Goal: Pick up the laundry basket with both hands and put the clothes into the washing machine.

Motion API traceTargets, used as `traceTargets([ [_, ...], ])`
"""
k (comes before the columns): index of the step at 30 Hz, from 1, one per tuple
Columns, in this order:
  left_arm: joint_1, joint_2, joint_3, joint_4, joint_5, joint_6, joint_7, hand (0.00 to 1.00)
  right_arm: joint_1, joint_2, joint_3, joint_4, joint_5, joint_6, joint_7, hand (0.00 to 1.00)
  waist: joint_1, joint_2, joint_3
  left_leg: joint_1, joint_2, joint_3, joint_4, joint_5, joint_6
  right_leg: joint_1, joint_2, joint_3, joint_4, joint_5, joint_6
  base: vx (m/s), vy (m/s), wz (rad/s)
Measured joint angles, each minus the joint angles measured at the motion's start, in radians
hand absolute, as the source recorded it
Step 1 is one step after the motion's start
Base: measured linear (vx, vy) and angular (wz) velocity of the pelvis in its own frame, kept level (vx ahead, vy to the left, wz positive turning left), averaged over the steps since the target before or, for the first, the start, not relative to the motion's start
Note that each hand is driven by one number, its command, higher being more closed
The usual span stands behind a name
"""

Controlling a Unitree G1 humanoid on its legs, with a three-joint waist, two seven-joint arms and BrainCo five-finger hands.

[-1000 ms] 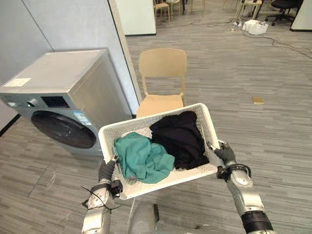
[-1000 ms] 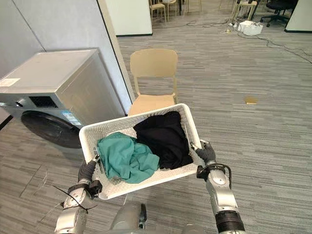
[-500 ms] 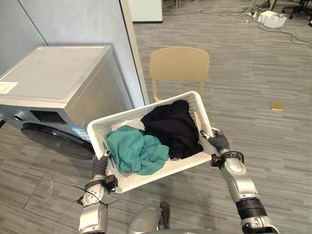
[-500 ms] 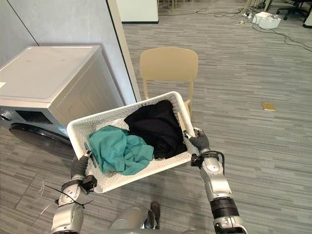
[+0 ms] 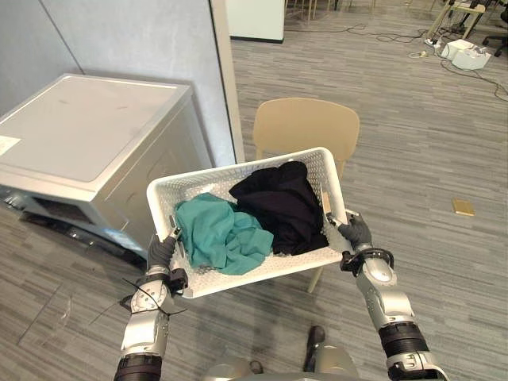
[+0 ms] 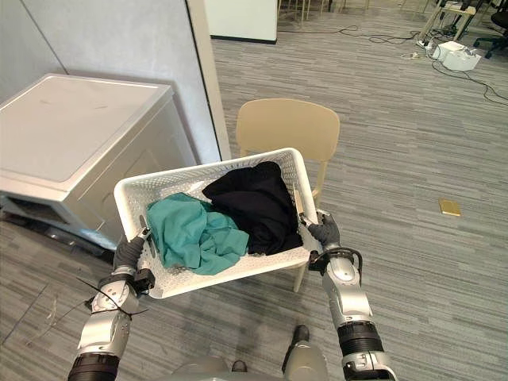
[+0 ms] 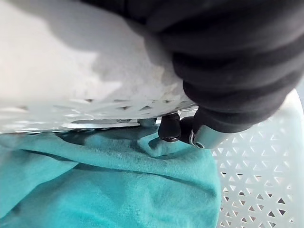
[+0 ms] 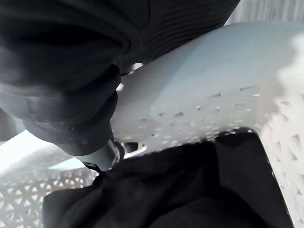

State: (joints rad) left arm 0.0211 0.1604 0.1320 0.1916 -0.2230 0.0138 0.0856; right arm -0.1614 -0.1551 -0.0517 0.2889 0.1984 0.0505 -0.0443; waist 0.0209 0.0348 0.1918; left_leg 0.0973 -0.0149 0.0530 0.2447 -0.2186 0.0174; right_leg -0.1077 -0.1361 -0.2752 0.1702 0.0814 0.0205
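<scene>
Plainly, in the left eye view, the laundry basket (image 5: 238, 171) hangs between the two hands, clear of the floor. The left hand (image 5: 162, 252) is clamped on one short end and the right hand (image 5: 356, 232) on the other, a grip I judge is meant to balance the load. A teal garment (image 5: 218, 236) is heaped nearer the left hand, a black garment (image 5: 279, 202) nearer the right. The washing machine (image 5: 87, 135) stands beyond the left hand, well apart; its door cannot be read from this angle. A beige chair (image 5: 305, 127) sits just past the basket.

In the right eye view, grey plank floor (image 6: 413, 143) stretches beyond the right hand, with a small yellow object (image 6: 449, 207) lying on it. A grey partition wall (image 6: 119, 36) rises behind the machine.

In the left wrist view, dark fingertips (image 7: 169, 128) hook over the white rim, with teal cloth right beneath them.

In the right wrist view, the fingers (image 8: 107, 156) curl round the opposite rim, with black cloth against them.
</scene>
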Motion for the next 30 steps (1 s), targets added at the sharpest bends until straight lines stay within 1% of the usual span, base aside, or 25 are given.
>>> traceTargets([
  [1,-0.01,0.0,-0.01,0.008,0.0,0.0,0.0,1.0,0.008,0.0,-0.011,0.0,0.001,0.001,0.001,1.0,-0.002,0.001,-0.001,0.003,0.025,-0.002,0.008,-0.009,-0.014,0.016,0.027,-0.008,-0.02,-0.004,-0.009,0.21,-0.161,-0.11],
  [2,-0.016,0.0,-0.023,0.014,0.001,0.0,-0.001,1.0,0.017,0.0,-0.026,0.0,0.005,0.001,0.002,1.0,-0.011,0.003,-0.001,0.011,0.045,-0.008,0.011,-0.018,-0.026,0.034,0.049,-0.015,-0.037,-0.009,-0.018,0.2,-0.153,-0.08],
  [4,-0.024,0.0,-0.046,0.018,0.001,0.001,-0.001,1.0,0.033,-0.002,-0.043,0.0,0.011,0.001,0.001,1.0,-0.011,0.004,-0.002,0.019,0.06,-0.013,0.018,-0.02,-0.03,0.049,0.067,-0.016,-0.047,-0.018,-0.027,0.16,-0.114,-0.06],
  [5,-0.026,0.0,-0.058,0.018,0.001,0.001,-0.002,1.0,0.045,-0.005,-0.053,0.0,0.025,0.0,0.002,1.0,-0.016,0.011,-0.002,0.014,0.069,-0.018,0.041,-0.025,-0.038,0.058,0.077,-0.02,-0.048,-0.03,-0.035,0.15,-0.102,0.1],
  [6,-0.028,0.0,-0.061,0.033,0.002,0.001,-0.009,1.0,0.055,-0.007,-0.053,0.0,0.027,0.0,0.002,1.0,-0.033,0.025,-0.001,-0.025,0.084,-0.024,0.143,-0.042,-0.063,0.075,0.085,-0.032,-0.05,-0.056,-0.034,0.11,-0.064,0.18],
  [7,-0.032,0.0,-0.061,0.042,0.002,0.001,-0.011,1.0,0.056,-0.008,-0.053,0.001,0.027,0.0,0.002,1.0,-0.037,0.029,0.001,-0.042,0.086,-0.023,0.182,-0.044,-0.065,0.08,0.085,-0.037,-0.05,-0.058,-0.036,0.1,-0.044,0.36],
  [8,-0.041,0.0,-0.066,0.063,0.002,0.005,-0.018,1.0,0.063,-0.018,-0.053,0.001,0.027,0.003,0.003,1.0,-0.05,0.053,0.012,-0.105,0.106,-0.019,0.352,-0.039,-0.079,0.114,0.091,-0.057,-0.054,-0.066,-0.037,0.08,-0.024,0.25],
  [9,-0.041,0.0,-0.082,0.066,0.002,0.006,-0.019,1.0,0.071,-0.031,-0.053,0.001,0.027,0.003,0.001,1.0,-0.055,0.086,0.021,-0.157,0.132,-0.005,0.493,-0.01,-0.129,0.138,0.102,-0.058,-0.05,-0.08,-0.037,0.08,-0.014,0.17],
  [10,-0.041,0.0,-0.087,0.067,0.002,0.006,-0.019,1.0,0.075,-0.037,-0.053,0.002,0.027,0.003,0.002,1.0,-0.053,0.101,0.022,-0.177,0.144,0.006,0.548,0.014,-0.165,0.149,0.106,-0.054,-0.049,-0.085,-0.038,0.09,0.006,-0.11],
  [11,-0.041,0.0,-0.091,0.073,0.002,0.006,-0.019,1.0,0.081,-0.042,-0.05,0.002,0.028,0.003,0.004,1.0,-0.049,0.12,0.019,-0.205,0.15,0.011,0.615,0.077,-0.19,0.161,0.104,-0.037,-0.052,-0.098,-0.045,0.1,0.016,-0.3],
  [12,-0.043,0.004,-0.091,0.076,0.001,0.006,-0.019,1.0,0.081,-0.04,-0.048,0.002,0.028,0.004,0.003,1.0,-0.041,0.115,0.022,-0.248,0.149,0.035,0.674,0.148,-0.161,0.173,0.088,-0.01,-0.071,-0.099,-0.047,0.13,0.023,-0.35],
  [13,-0.043,0.004,-0.091,0.076,0.001,0.006,-0.019,1.0,0.082,-0.04,-0.048,0.002,0.028,0.004,0.003,1.0,-0.035,0.108,0.026,-0.259,0.154,0.048,0.685,0.132,-0.143,0.177,0.084,0.0,-0.079,-0.096,-0.05,0.14,0.013,-0.44],
  [14,-0.043,0.005,-0.09,0.076,0.001,0.006,-0.019,1.0,0.079,-0.038,-0.048,0.003,0.028,0.004,0.001,1.0,-0.033,0.117,0.02,-0.265,0.186,0.059,0.641,0.065,-0.108,0.177,0.081,0.022,-0.086,-0.096,-0.051,0.14,0.019,-0.47],
  [15,-0.043,0.006,-0.091,0.076,0.001,0.006,-0.02,1.0,0.078,-0.038,-0.048,0.006,0.029,0.004,0.001,1.0,-0.032,0.105,0.027,-0.258,0.22,0.058,0.533,0.041,-0.095,0.177,0.076,0.043,-0.092,-0.097,-0.05,0.15,0.05,-0.62],
  [16,-0.043,0.007,-0.091,0.076,0.001,0.006,-0.02,1.0,0.07,-0.037,-0.047,0.023,0.03,0.004,0.001,1.0,-0.033,0.103,0.027,-0.237,0.239,0.047,0.371,0.042,-0.098,0.175,0.063,0.065,-0.094,-0.093,-0.037,0.13,0.088,-0.55],
  [17,-0.043,0.007,-0.092,0.077,0.001,0.009,-0.021,1.0,0.066,-0.038,-0.047,0.034,0.031,0.004,0.0,1.0,-0.035,0.101,0.027,-0.224,0.239,0.037,0.28,0.049,-0.108,0.171,0.06,0.074,-0.096,-0.088,-0.028,0.12,0.16,-0.57],
  [18,-0.043,0.007,-0.093,0.08,0.001,0.01,-0.021,1.0,0.059,-0.039,-0.047,0.054,0.035,0.003,0.001,1.0,-0.035,0.102,0.025,-0.201,0.246,0.014,0.15,0.076,-0.138,0.16,0.056,0.089,-0.097,-0.08,-0.011,0.09,0.169,-0.62],
  [19,-0.052,0.008,-0.1,0.101,0.001,0.012,-0.021,1.0,0.052,-0.041,-0.047,0.077,0.035,0.003,0.001,1.0,-0.036,0.123,0.012,-0.186,0.256,0.016,0.021,0.146,-0.183,0.146,0.058,0.107,-0.097,-0.079,0.01,0.1,0.195,-0.59],
  [20,-0.063,0.008,-0.106,0.12,0.001,0.013,-0.021,1.0,0.052,-0.046,-0.047,0.088,0.035,0.003,0.001,1.0,-0.039,0.127,0.009,-0.184,0.26,0.023,-0.025,0.198,-0.176,0.14,0.061,0.112,-0.097,-0.078,0.022,0.13,0.251,-0.44],
  [21,-0.083,0.011,-0.119,0.149,0.002,0.016,-0.021,1.0,0.05,-0.052,-0.048,0.103,0.035,0.005,0.0,1.0,-0.046,0.148,-0.002,-0.18,0.261,0.037,-0.065,0.242,-0.172,0.135,0.065,0.116,-0.096,-0.078,0.04,0.18,0.327,-0.03],
  [22,-0.135,0.034,-0.139,0.213,0.002,0.021,-0.021,1.0,0.042,-0.048,-0.049,0.137,0.036,0.009,-0.011,1.0,-0.055,0.11,0.002,-0.175,0.232,0.051,-0.098,0.24,-0.156,0.118,0.031,0.111,-0.083,-0.081,0.059,0.17,0.347,0.03],
  [23,-0.167,0.056,-0.158,0.245,0.001,0.023,-0.022,1.0,0.024,-0.047,-0.048,0.154,0.036,0.017,-0.011,1.0,-0.055,0.084,0.01,-0.177,0.206,0.063,-0.116,0.245,-0.148,0.099,0.008,0.112,-0.073,-0.08,0.07,0.11,0.325,0.04],
  [24,-0.207,0.072,-0.169,0.284,0.0,0.023,-0.022,1.0,-0.026,-0.048,-0.048,0.201,0.036,0.024,-0.018,1.0,-0.053,0.055,0.029,-0.19,0.171,0.085,-0.124,0.249,-0.143,0.074,-0.029,0.115,-0.07,-0.072,0.086,0.04,0.234,-0.09],
  [26,-0.249,0.079,-0.169,0.324,-0.001,0.023,-0.021,1.0,-0.097,-0.05,-0.048,0.257,0.036,0.037,-0.03,1.0,-0.051,0.043,0.057,-0.214,0.145,0.096,-0.12,0.247,-0.14,0.047,-0.058,0.114,-0.07,-0.059,0.101,0.0,0.165,-0.06],
  [30,-0.389,0.107,-0.168,0.4,-0.002,0.022,-0.017,1.0,-0.246,-0.072,-0.048,0.337,0.036,0.041,-0.045,1.0,-0.038,0.056,0.146,-0.31,0.141,0.107,-0.056,0.236,-0.123,-0.025,-0.07,0.116,-0.064,-0.037,0.116,-0.07,0.092,-0.04],
])
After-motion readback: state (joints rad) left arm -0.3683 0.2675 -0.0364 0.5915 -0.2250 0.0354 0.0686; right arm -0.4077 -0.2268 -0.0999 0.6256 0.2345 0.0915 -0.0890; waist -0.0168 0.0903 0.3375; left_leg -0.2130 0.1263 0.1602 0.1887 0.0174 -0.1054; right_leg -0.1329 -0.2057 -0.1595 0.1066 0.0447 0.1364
